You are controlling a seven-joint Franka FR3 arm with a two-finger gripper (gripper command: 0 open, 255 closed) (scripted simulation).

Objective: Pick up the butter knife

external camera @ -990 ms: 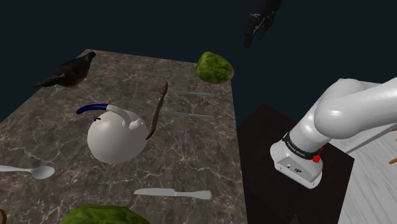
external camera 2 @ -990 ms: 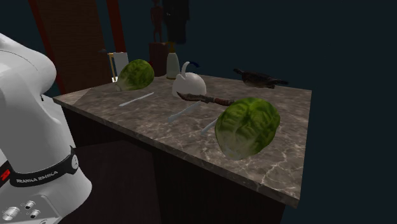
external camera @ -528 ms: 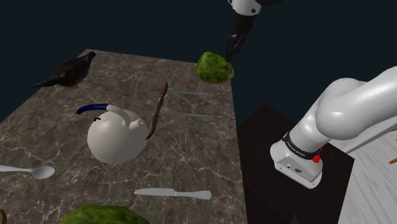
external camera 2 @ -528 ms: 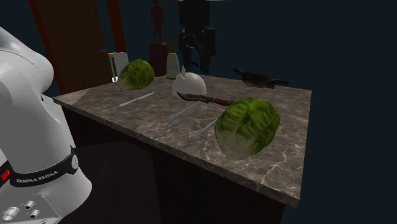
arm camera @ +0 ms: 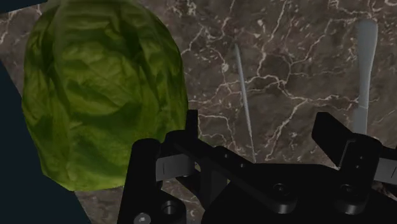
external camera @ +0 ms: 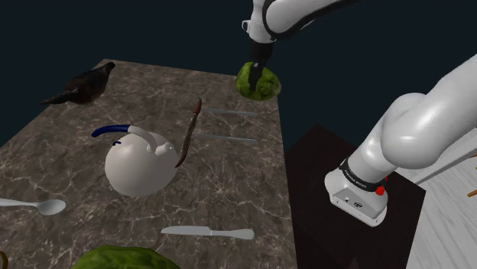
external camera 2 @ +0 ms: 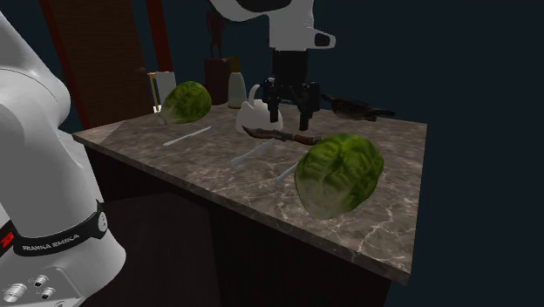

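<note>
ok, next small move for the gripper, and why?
Probably lower straight down with jaws open. The gripper hangs above the table beside the cabbage, and what looks like the butter knife lies below, lined up between its open jaws, untouched.

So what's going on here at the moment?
The arm's black gripper hangs open above the marble table, beside the green cabbage near the table's edge, holding nothing. Close by it on the table lie two silvery pieces of cutlery, a thin utensil and a broader utensil; I can't tell which is the butter knife. Another knife, a white kettle and a dark bird figure lie elsewhere on the table.
</note>
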